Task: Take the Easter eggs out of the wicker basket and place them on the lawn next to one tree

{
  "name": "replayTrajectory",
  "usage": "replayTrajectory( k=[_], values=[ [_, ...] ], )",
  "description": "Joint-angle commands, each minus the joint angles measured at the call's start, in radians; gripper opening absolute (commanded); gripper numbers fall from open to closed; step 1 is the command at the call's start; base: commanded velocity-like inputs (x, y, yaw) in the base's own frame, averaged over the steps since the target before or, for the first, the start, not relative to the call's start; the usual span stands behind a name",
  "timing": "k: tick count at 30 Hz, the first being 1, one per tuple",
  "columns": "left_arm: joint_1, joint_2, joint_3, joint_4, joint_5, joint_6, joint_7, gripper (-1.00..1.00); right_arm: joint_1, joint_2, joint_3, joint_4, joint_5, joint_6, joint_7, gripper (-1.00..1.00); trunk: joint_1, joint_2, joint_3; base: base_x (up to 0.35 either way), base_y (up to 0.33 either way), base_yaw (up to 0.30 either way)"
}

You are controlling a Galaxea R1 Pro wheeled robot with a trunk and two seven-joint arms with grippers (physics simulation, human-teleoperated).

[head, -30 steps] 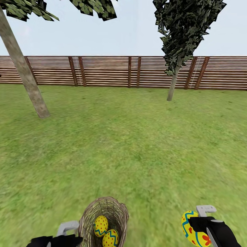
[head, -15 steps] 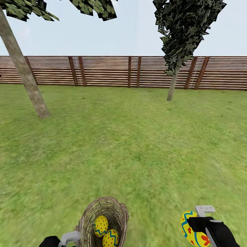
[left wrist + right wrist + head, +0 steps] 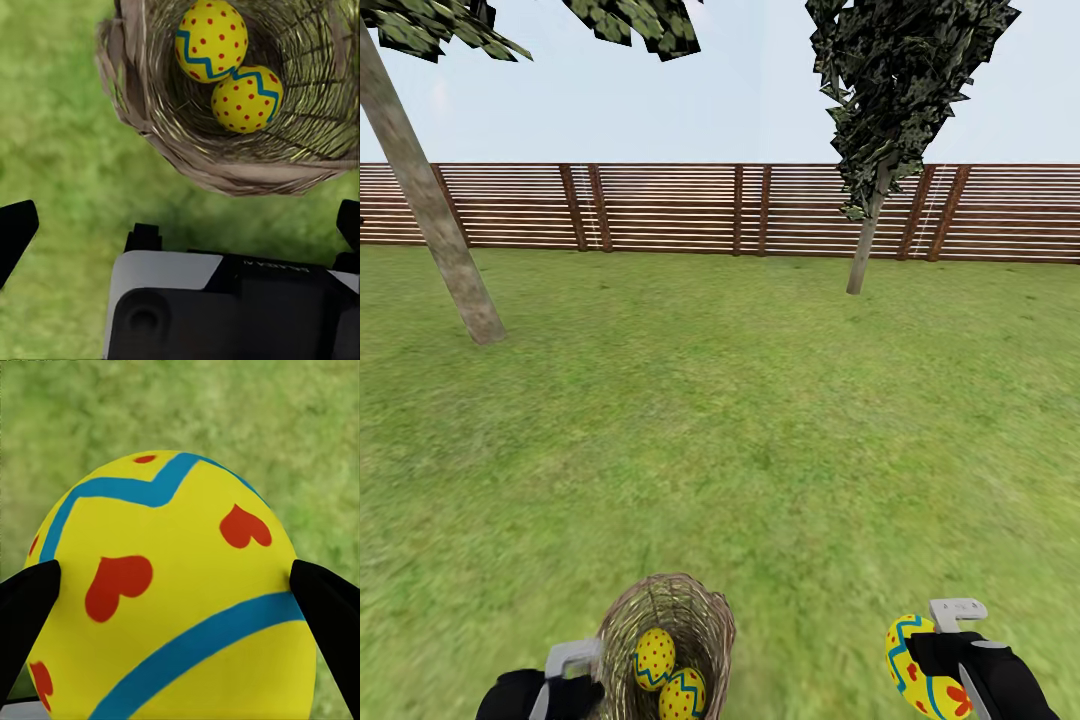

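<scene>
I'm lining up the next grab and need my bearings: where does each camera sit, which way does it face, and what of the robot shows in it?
Head view: on the head, looking forward and down over the lawn to the fence; left gripper beside the wicker basket, right gripper holding an egg.
Left wrist view: on the left arm, facing down at the basket with two eggs; wrist housing and dark fingertips show.
Right wrist view: on the right arm, facing the clamped egg; fingertips show.
Shared: head and left wrist views both show the basket's two eggs.
</scene>
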Motion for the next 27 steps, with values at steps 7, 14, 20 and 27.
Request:
replayTrajectory(
  k=[7,14,20,27],
  values=[
    [-0.001,-0.004,-0.002,-0.004,-0.001,-0.023,-0.012,1.00,-0.001,0.000,-0.001,-0.001,0.005,0.005,0.007,-1.00,0.000,-0.001,-0.001,0.000,0.000,0.000],
    [-0.001,-0.026,-0.002,-0.002,-0.001,-0.025,-0.029,1.00,-0.001,0.001,0.013,-0.001,0.005,0.004,0.007,-1.00,0.000,-0.001,-0.001,0.000,0.000,0.000],
    [-0.001,-0.026,-0.001,-0.002,-0.002,-0.025,-0.027,1.00,-0.001,0.000,0.020,0.001,0.005,0.004,0.005,-1.00,0.000,-0.001,-0.001,0.021,-0.123,0.000],
    [-0.001,-0.027,-0.002,-0.001,-0.004,-0.025,-0.027,1.00,-0.001,0.000,0.021,0.000,0.004,0.004,0.006,-1.00,0.000,-0.001,-0.001,0.074,-0.316,0.000]
  ],
)
